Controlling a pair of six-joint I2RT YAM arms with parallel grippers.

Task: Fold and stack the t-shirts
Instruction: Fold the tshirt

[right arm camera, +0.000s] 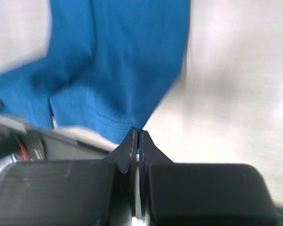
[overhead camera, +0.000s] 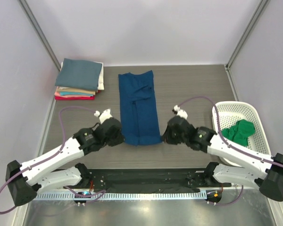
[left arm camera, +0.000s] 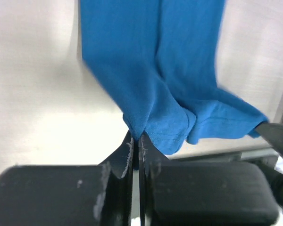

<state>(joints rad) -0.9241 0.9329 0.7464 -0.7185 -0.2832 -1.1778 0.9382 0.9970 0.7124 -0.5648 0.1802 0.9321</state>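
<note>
- The blue shirt (overhead camera: 139, 107) lies in the middle of the table (overhead camera: 193, 89), folded into a long strip running from 12 to 6 o'clock.
- The left claw (left arm camera: 137, 140) is pinched together on the strip's near corner, at about 7 o'clock of the cloth, which puckers there.
- The right claw (right arm camera: 137, 135) is clamped on the other near corner, at about 5 o'clock.
- The stack of folded shirts (overhead camera: 79, 80) sits at 10 o'clock, with a slate-blue one on top.
- The green shirt (overhead camera: 239, 132) lies crumpled in the white basket (overhead camera: 231, 107) at 3 o'clock.
</note>
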